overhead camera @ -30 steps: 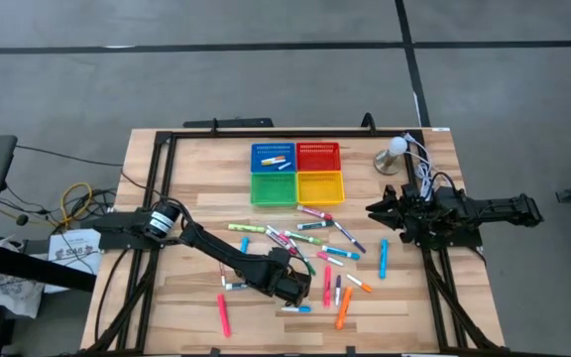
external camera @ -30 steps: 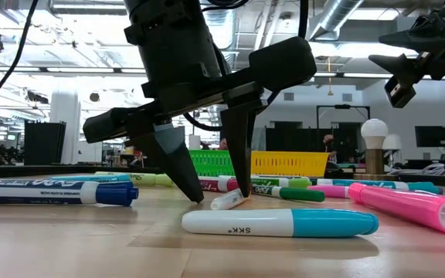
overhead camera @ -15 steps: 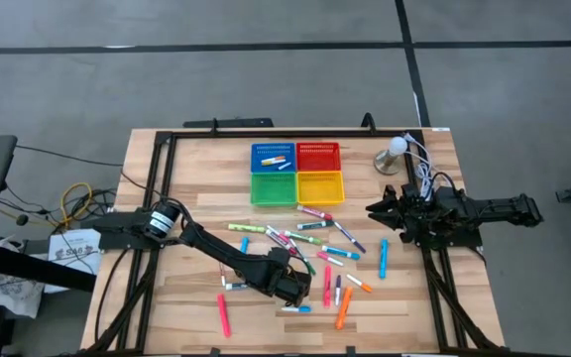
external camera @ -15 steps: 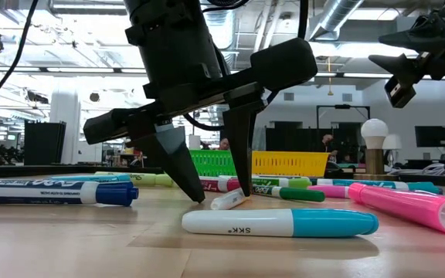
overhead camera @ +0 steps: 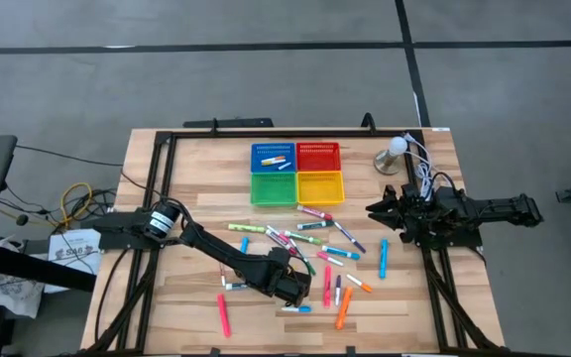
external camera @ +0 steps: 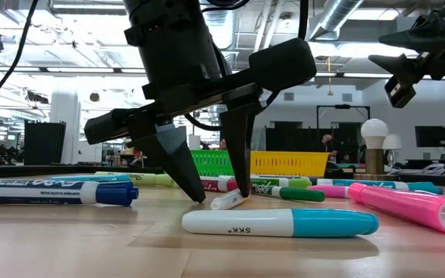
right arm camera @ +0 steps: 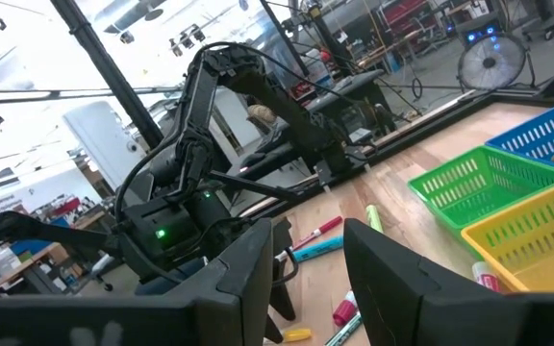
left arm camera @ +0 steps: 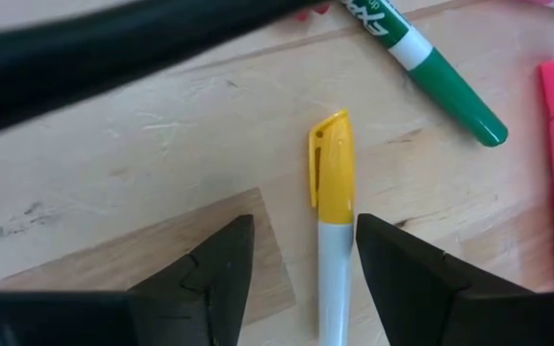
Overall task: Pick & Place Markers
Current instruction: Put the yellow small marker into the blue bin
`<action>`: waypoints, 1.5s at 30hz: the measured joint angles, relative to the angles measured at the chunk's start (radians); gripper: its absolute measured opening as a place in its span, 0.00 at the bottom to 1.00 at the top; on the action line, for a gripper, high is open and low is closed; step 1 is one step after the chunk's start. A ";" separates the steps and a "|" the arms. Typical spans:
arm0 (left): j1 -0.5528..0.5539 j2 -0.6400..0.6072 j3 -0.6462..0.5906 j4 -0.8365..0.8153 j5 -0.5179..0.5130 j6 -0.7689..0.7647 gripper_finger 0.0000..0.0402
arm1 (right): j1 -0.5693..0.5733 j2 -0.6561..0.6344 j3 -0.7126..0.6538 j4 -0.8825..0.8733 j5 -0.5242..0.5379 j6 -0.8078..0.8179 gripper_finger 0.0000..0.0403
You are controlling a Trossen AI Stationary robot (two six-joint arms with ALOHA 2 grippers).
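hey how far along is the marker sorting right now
Early stage. Done: a few markers lie in the blue basket. In hand: the left gripper is down at the table, fingers open on either side of a yellow-capped marker, not yet closed on it. The right gripper waits raised at the table's right. Left: most markers are scattered across the table.

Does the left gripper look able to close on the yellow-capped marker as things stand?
Probably yes. The left gripper stands open on the table, a finger on either side of the yellow-capped marker, with nothing else between them.

overhead looks down; low level; both share markers [overhead camera: 315,243].
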 joint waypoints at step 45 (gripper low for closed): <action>0.023 -0.201 -0.010 -0.057 0.018 0.192 0.17 | 0.000 0.000 0.000 0.000 0.000 0.000 0.30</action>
